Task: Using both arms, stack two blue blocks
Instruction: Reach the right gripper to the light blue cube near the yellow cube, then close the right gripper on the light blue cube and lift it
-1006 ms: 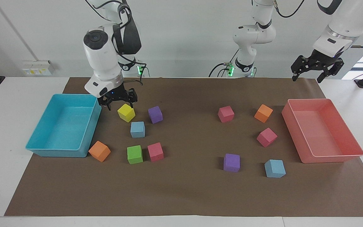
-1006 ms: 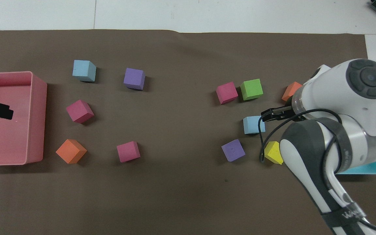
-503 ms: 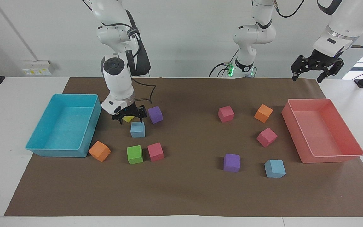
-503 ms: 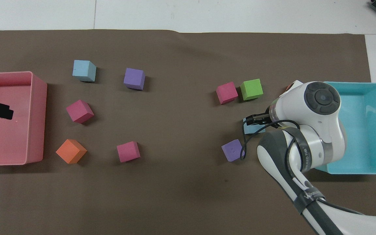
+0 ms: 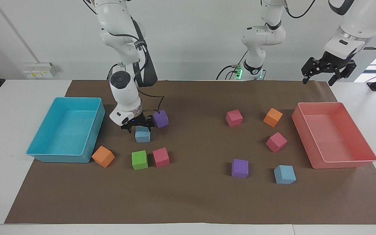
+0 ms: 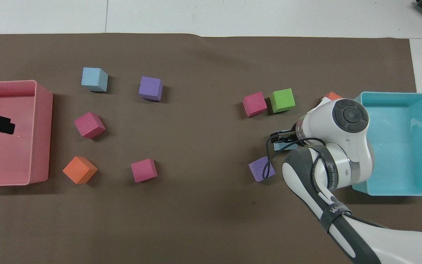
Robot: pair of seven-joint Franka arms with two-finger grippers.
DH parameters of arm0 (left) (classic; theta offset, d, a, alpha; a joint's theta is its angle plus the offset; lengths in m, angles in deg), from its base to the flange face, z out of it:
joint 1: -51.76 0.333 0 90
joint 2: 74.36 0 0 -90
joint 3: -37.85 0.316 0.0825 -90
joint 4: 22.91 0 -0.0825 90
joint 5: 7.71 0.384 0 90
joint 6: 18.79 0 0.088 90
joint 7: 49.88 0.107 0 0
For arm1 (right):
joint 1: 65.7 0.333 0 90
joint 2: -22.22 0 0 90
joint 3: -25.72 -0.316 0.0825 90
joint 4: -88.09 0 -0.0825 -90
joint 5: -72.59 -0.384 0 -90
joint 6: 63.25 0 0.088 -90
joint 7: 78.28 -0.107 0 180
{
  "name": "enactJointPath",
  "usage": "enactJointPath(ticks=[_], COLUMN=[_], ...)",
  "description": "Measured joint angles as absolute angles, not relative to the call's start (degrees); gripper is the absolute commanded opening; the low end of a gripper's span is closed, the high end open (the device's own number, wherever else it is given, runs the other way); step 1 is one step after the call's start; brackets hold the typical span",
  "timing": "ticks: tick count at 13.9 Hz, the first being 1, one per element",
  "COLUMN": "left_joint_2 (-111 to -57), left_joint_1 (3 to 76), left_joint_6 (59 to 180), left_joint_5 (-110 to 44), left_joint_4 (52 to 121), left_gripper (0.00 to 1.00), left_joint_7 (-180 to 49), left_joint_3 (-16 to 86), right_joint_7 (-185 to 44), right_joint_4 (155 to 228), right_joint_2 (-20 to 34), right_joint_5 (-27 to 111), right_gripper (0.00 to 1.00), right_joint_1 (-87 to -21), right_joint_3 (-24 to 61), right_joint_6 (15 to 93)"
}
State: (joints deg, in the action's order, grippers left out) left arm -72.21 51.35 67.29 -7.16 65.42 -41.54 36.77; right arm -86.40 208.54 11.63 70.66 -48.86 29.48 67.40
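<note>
The right gripper (image 5: 137, 125), left of centre in the facing view, has dropped from over the yellow cube to sit just above one blue block (image 5: 142, 134), fingers spread either side of its top and not yet clenched. The yellow cube is now hidden by the wrist. A grasp looks imminent. The other blue block (image 5: 285, 174) lies lower right, untouched. The left gripper (image 5: 328, 70) waits open, upper right, over the table edge by the pink tray (image 5: 364, 153).
</note>
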Motion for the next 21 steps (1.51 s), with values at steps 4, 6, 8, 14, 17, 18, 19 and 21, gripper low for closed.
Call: enactJointPath(ticks=[4, 6, 8, 14, 17, 18, 19, 21], left_joint_2=[-72.2, -72.2, -72.2, -72.2, -72.2, -72.2, -72.2, -72.2], left_joint_1=[51.4, 51.4, 51.4, 51.4, 51.4, 51.4, 51.4, 51.4], left_joint_6=[67.3, 67.3, 67.3, 67.3, 67.3, 67.3, 67.3, 67.3], left_joint_5=[-7.2, -7.2, -7.2, -7.2, -7.2, -7.2, -7.2, -7.2], left_joint_4=[65.4, 65.4, 65.4, 65.4, 65.4, 65.4, 65.4, 65.4], left_gripper=[1.00, 1.00, 1.00, 1.00, 1.00, 1.00, 1.00, 1.00], left_joint_7=[-41.5, -41.5, -41.5, -41.5, -41.5, -41.5, -41.5, -41.5], left_joint_3=[36.8, 36.8, 36.8, 36.8, 36.8, 36.8, 36.8, 36.8], right_joint_7=[-86.4, -86.3, -85.9, -85.2, -85.1, -85.1, -85.1, -85.1], right_joint_4=[211.5, 213.2, 213.8, 214.1, 214.1, 214.1, 214.1, 214.1], right_joint_2=[11.6, 11.5, 11.3, 10.5, 10.5, 10.5, 10.5, 10.6], right_joint_5=[70.7, 70.7, 70.7, 70.7, 70.7, 70.7, 70.7, 70.7], right_gripper=[1.00, 1.00, 1.00, 0.96, 0.19, 0.04, 0.00, 0.00], right_joint_1=[-47.9, -47.5, -47.5, -47.7, -47.7, -47.7, -47.7, -47.8], right_joint_3=[29.5, 29.5, 29.5, 29.6, 29.7, 29.7, 29.7, 29.7], right_joint_6=[70.9, 73.0, 73.9, 75.5, 75.5, 75.5, 75.5, 75.5])
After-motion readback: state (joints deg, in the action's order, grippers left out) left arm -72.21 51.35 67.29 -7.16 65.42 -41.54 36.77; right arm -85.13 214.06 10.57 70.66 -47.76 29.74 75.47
